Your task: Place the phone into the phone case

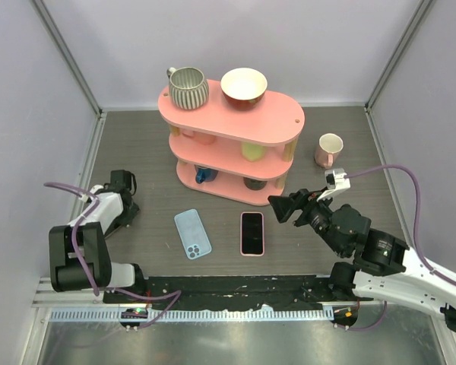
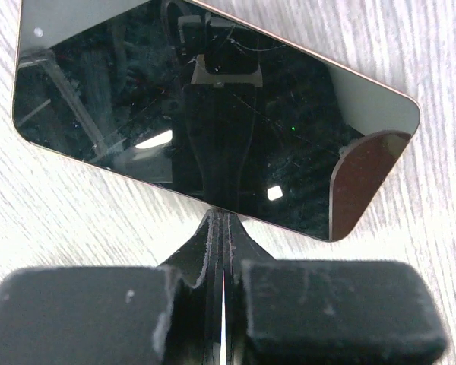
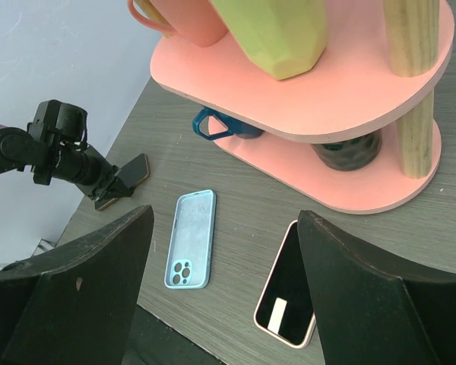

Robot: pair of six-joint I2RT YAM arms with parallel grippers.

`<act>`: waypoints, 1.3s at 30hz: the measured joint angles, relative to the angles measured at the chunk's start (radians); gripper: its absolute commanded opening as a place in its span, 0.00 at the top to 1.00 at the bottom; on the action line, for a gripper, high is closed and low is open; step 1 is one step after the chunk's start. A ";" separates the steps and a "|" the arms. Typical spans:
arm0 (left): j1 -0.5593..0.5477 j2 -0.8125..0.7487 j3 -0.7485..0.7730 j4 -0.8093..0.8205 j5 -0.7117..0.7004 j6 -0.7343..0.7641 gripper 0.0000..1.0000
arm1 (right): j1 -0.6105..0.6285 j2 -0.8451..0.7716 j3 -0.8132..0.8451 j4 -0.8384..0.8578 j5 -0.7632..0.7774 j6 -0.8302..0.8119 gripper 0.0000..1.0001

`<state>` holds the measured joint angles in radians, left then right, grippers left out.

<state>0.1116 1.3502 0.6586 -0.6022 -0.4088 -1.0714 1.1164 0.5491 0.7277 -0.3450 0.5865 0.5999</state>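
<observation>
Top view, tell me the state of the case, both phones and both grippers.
phone case: flat, empty.
pink-edged phone: flat, screen up and dark, beside the case.
left gripper: shut, holding nothing.
second phone: screen dark, just past the left gripper's tips.
right gripper: open, empty.

The phone case (image 1: 192, 234) lies left of the phone (image 1: 251, 233), before the shelf (image 1: 277, 114).

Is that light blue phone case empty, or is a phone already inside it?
Empty. The blue case lies hollow side up, bare lining showing; the pink-edged phone lies beside it, apart.
</observation>
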 measured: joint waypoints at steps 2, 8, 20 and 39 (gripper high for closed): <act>0.000 0.031 0.023 0.008 -0.015 0.018 1.00 | 0.000 -0.008 0.000 0.000 0.005 0.000 0.18; 0.000 0.181 0.154 0.031 -0.045 0.084 1.00 | 0.000 -0.021 0.000 0.000 0.032 0.000 0.17; 0.027 0.340 0.356 0.097 -0.067 0.243 1.00 | 0.000 -0.018 0.000 0.000 0.051 -0.003 0.17; 0.320 0.200 0.405 0.023 -0.152 0.506 0.93 | 0.000 -0.126 -0.006 -0.041 0.063 -0.016 0.17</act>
<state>0.4313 1.5501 1.0634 -0.5793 -0.5610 -0.5655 1.1164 0.4232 0.7219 -0.3862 0.6491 0.5838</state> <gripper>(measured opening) 0.203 0.829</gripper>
